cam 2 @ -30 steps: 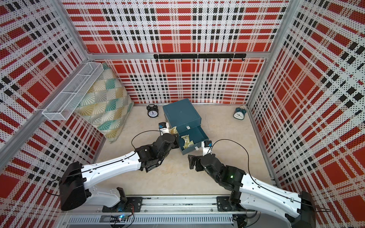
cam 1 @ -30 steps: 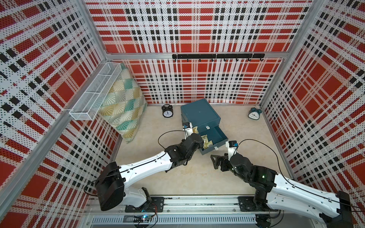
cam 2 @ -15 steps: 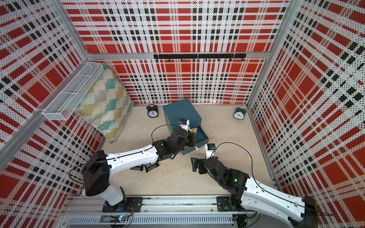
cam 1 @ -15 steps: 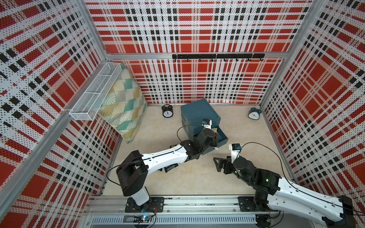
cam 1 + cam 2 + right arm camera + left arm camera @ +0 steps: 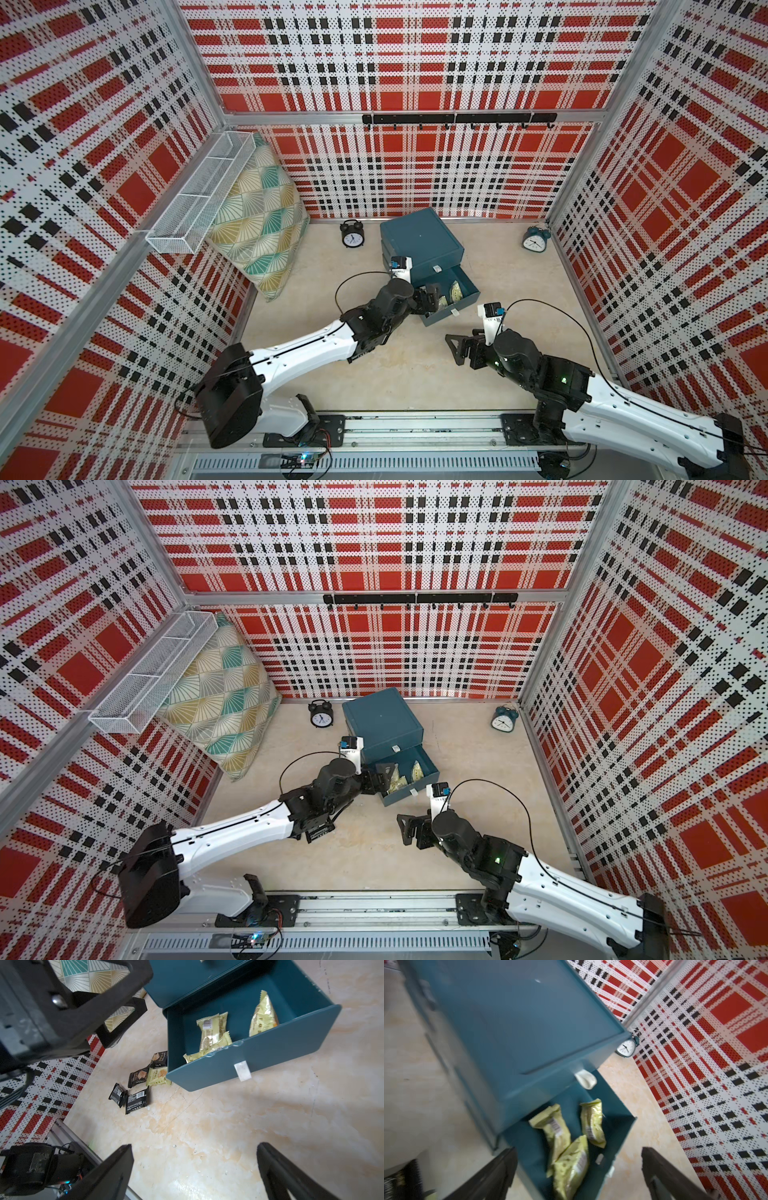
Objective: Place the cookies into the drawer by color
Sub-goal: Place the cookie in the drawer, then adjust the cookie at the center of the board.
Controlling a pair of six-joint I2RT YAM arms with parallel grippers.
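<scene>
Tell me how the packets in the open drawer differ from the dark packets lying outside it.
Colour: the yellow packets have pale gold wrappers, while the black packets are dark.
Place: the yellow packets lie inside the pulled-out teal drawer. The black packets lie on the beige table beside it.
Count: three yellow packets are in the drawer and four black packets are outside.
Both kinds are small, flat, sealed wrappers, and some show barcodes.

Yellow cookies (image 5: pixel 209 1030) inside the open teal drawer (image 5: pixel 270 1043); black cookies (image 5: pixel 136 1101) and one yellow just beside it.
</scene>
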